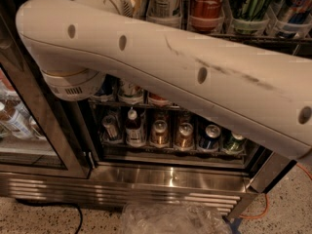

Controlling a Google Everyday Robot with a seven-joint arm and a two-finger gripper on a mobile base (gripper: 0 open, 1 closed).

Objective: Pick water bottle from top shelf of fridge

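Speckled floor lies under the fridge [161,179]. Its top shelf [258,35] holds a cola bottle [207,4] and tall cans [253,4]. I cannot see the gripper or tell its state. A white arm [185,67] crosses the front. I cannot pick out the water bottle.

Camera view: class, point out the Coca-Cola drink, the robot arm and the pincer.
Coca-Cola drink [206,4], camera view, on its red label.
robot arm [161,57], camera view, on its white casing.
pincer: not in view, so no point.

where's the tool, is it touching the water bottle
Cannot tell. The camera view shows the arm crossing the fridge; the tool is out of frame.
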